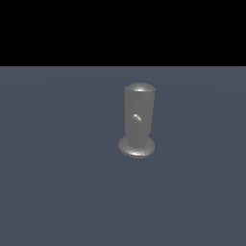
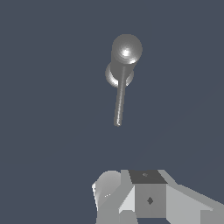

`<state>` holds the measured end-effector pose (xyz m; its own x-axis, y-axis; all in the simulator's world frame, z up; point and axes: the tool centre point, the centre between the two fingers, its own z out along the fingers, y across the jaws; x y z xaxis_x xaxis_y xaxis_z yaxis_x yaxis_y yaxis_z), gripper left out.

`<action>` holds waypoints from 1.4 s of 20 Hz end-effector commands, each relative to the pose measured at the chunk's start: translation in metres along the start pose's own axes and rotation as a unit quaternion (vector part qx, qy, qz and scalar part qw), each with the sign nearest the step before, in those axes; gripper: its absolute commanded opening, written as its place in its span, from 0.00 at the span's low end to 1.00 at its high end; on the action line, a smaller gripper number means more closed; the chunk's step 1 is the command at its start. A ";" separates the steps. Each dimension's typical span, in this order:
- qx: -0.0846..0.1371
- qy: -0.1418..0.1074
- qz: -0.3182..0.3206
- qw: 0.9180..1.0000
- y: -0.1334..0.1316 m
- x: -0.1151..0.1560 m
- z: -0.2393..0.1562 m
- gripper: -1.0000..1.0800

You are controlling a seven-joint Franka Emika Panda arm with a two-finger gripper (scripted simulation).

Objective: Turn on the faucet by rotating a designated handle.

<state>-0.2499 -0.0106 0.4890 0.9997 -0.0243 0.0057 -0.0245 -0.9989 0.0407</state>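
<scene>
1. One dull grey metallic upright faucet cylinder (image 1: 138,120), domed top, flared foot, stands on the slate-blue floor (image 1: 57,192); you see only a glint where its rod points camera-ward.
2. One long thin grey handle rod (image 2: 119,103) shows full-length in your wrist view.
3. One gripper (image 2: 131,201), well apart from the rod; spread cannot be told.

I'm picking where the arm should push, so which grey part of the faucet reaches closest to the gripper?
The handle: the thin rod sticking sideways off the top. In the wrist view its rounded tip points toward the gripper, while the thick body sits farther off.
</scene>
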 end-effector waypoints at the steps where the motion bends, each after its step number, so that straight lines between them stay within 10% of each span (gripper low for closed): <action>1: 0.000 0.000 0.000 1.000 0.000 0.000 0.000 0.00; 28: 0.012 -0.003 0.039 0.999 -0.029 0.013 0.157 0.00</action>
<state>-0.2363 0.0092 0.3441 0.9955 -0.0950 0.0026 -0.0950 -0.9953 0.0191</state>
